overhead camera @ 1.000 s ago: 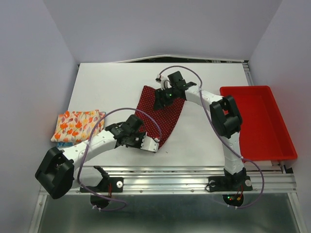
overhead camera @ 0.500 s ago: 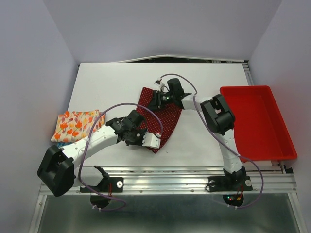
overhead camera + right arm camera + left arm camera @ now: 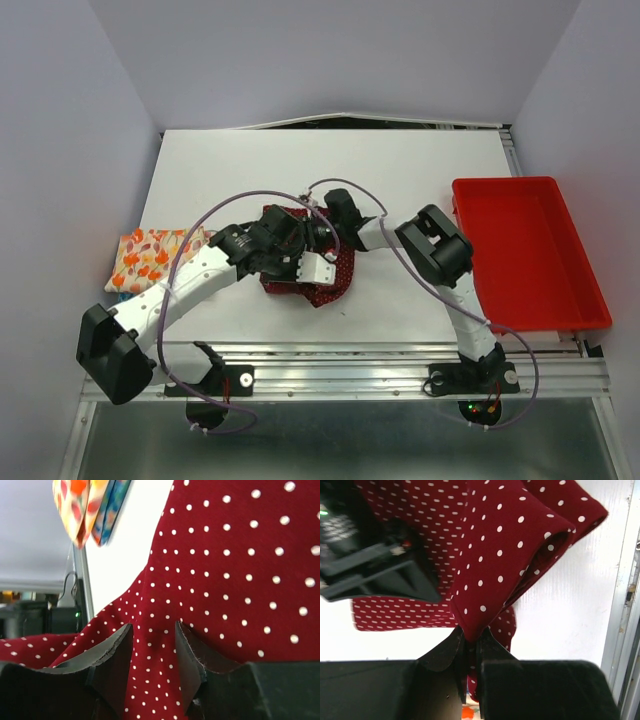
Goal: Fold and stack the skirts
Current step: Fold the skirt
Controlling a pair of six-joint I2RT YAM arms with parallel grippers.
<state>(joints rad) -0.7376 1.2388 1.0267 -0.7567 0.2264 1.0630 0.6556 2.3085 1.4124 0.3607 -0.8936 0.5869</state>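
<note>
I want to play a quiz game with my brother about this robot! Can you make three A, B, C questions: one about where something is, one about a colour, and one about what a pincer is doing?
1. Where on the white table does the cream cloth skirt with orange flowers lie?
A in the middle
B at the left edge
C at the far right corner

2. What colour are the dots on the dark red dotted cloth skirt?
A yellow
B black
C white

3. What is the left pincer doing?
A pinching the dark red skirt
B standing open and empty
C resting on the cream skirt

Answers:
1 B, the top view shows it by the left edge.
2 C, both wrist views show white dots.
3 A, its fingers are closed on a fold of red cloth.
</note>
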